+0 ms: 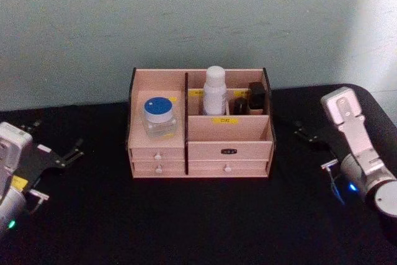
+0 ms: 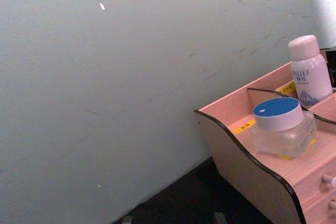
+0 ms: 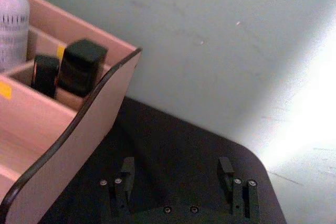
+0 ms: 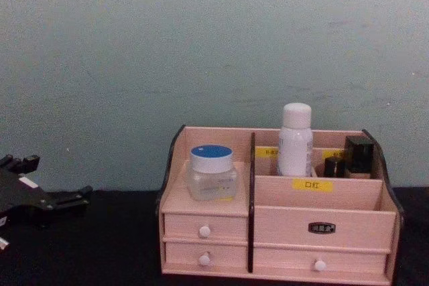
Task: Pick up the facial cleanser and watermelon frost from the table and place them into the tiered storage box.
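The tiered storage box (image 1: 229,147) (image 4: 281,222) stands mid-table on the black cloth. A white bottle (image 1: 214,91) (image 4: 295,140) (image 2: 308,72) (image 3: 13,19), apparently the facial cleanser, stands upright in its rear middle compartment. A clear jar with a blue lid (image 1: 159,116) (image 4: 211,172) (image 2: 281,127), apparently the watermelon frost, sits on the left shelf. My left gripper (image 1: 75,149) (image 4: 74,199) (image 2: 172,219) is open and empty, left of the box. My right gripper (image 1: 305,133) (image 3: 176,174) hovers open and empty, right of the box.
Two small dark containers (image 1: 257,96) (image 4: 358,155) (image 3: 81,66) occupy the box's rear right compartment. A pale wall rises close behind the box. Black tabletop (image 1: 198,221) stretches in front of the box and on both sides.
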Action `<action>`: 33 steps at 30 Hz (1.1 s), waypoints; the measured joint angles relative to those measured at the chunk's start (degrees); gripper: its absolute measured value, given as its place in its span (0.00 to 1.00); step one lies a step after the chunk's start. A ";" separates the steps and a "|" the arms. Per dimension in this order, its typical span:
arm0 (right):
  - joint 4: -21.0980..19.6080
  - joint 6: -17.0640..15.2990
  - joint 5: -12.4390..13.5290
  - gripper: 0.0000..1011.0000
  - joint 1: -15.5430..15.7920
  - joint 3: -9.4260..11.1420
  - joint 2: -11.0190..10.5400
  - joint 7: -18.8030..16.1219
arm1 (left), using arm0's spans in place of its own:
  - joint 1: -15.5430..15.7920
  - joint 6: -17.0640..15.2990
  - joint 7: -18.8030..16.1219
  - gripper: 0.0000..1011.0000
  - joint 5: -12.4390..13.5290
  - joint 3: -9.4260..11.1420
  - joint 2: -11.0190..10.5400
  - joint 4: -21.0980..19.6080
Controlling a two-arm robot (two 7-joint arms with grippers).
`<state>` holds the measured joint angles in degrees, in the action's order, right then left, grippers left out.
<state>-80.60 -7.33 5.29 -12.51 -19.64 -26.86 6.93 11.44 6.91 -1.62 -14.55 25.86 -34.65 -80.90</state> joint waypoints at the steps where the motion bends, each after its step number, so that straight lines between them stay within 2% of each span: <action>1: 0.54 0.00 -0.47 0.99 -0.25 -0.23 0.30 0.13 | -0.01 0.00 0.00 0.99 0.00 0.00 0.00 0.00; 6: 3.07 -0.80 -1.88 0.99 -1.20 -0.77 1.85 0.42 | 0.00 0.00 0.00 0.99 0.00 0.00 0.00 0.01; 33: 2.44 -0.48 -1.82 0.99 -1.03 -0.82 1.45 0.49 | -0.01 0.00 0.00 0.99 0.00 0.00 0.00 0.00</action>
<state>-78.16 -7.81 3.47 -13.54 -20.45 -25.41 7.42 11.43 6.91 -1.62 -14.55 25.87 -34.65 -80.90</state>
